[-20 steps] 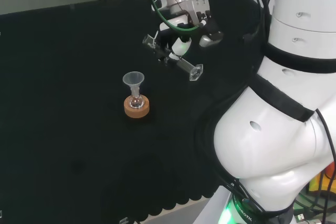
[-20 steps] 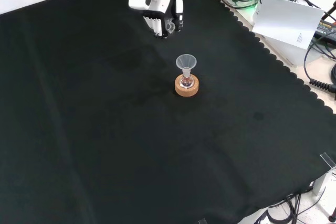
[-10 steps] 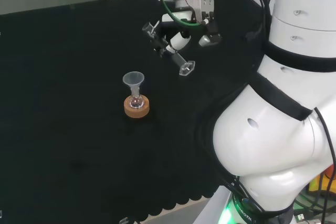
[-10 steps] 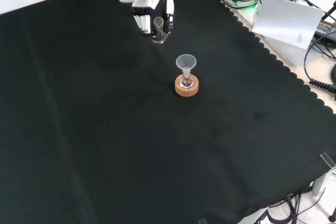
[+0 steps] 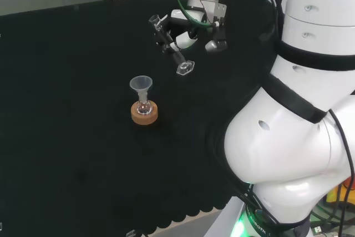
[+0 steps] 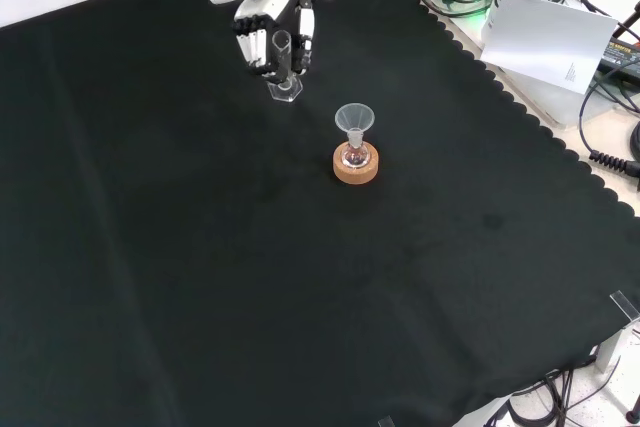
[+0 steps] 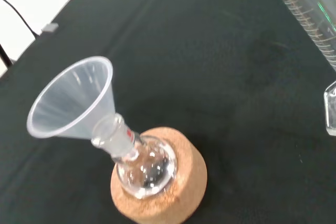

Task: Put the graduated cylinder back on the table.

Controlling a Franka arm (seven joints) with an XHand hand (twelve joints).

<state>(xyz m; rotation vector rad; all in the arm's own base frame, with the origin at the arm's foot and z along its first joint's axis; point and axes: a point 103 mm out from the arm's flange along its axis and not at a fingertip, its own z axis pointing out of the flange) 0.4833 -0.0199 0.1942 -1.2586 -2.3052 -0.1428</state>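
hand (image 6: 262, 25): my fingers curl round the cylinder (image 6: 282, 65) | cylinder: tilted in my grip, base lowest, above the cloth (image 6: 180, 247) | funnel (image 6: 354, 119): in flask (image 6: 351, 157) on cork ring (image 6: 356, 168), right of my hand in front view

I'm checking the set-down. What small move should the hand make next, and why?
Probably tip the graduated cylinder upright, then lower it. The hand is curled round it, it hangs tilted in the head view, and its base seems above the cloth, apart from the funnel.
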